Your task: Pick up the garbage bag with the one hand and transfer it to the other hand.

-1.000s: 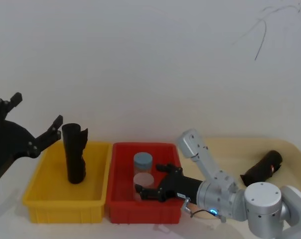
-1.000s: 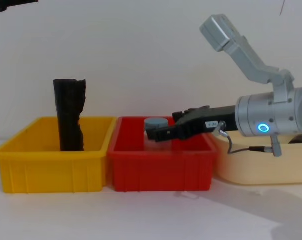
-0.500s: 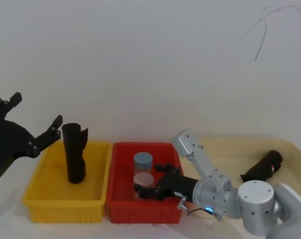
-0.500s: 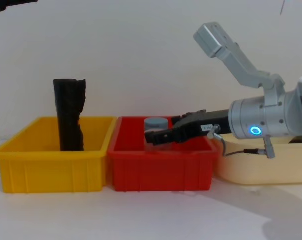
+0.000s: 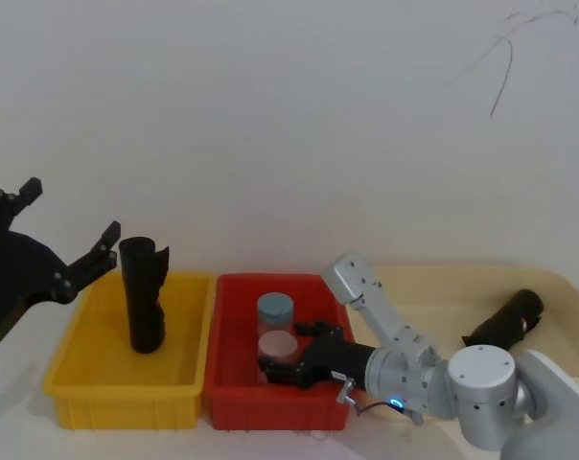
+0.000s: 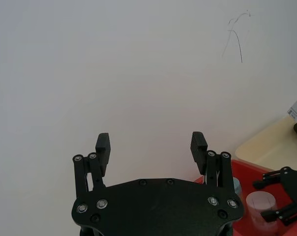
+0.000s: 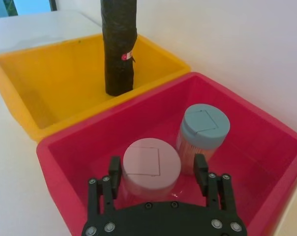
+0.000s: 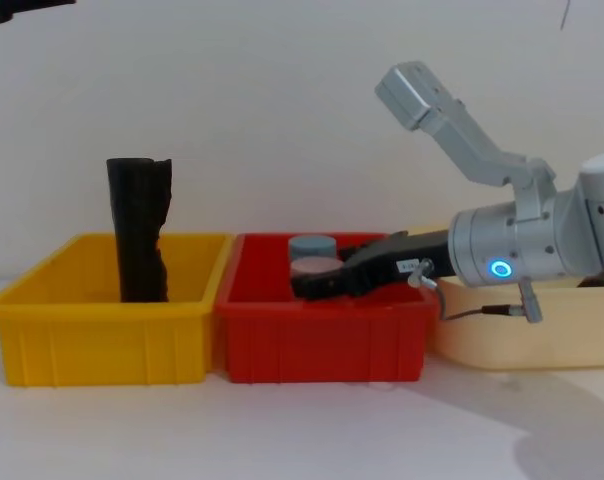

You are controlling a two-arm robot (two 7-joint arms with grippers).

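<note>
The garbage bag (image 5: pixel 144 297) stands upright in the yellow bin (image 5: pixel 79 369), free of both hands. Next to it, the red bin (image 5: pixel 230 379) holds a pink-lidded jar (image 7: pixel 151 162) and a blue-lidded jar (image 7: pixel 204 127). The right hand (image 7: pixel 158 173) sits spread open inside the red bin, its fingers on either side of the pink-lidded jar. The left hand (image 5: pixel 64 235) is raised, open, beside the bag's top. A second black roll (image 5: pixel 505 323) lies in the beige tray (image 5: pixel 443 297).

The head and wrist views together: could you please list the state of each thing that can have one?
Tall black wrinkled plastic garbage bag roll: upright in the yellow plastic bin, ungripped.
Second black roll: lying in the cream tray.
Pink-lidded jar: lidded, upright in the red plastic bin, between open fingers.
Blue-lidded jar: lidded, upright.
Left gripper: open, raised.
Right gripper: open, low in the red bin.
</note>
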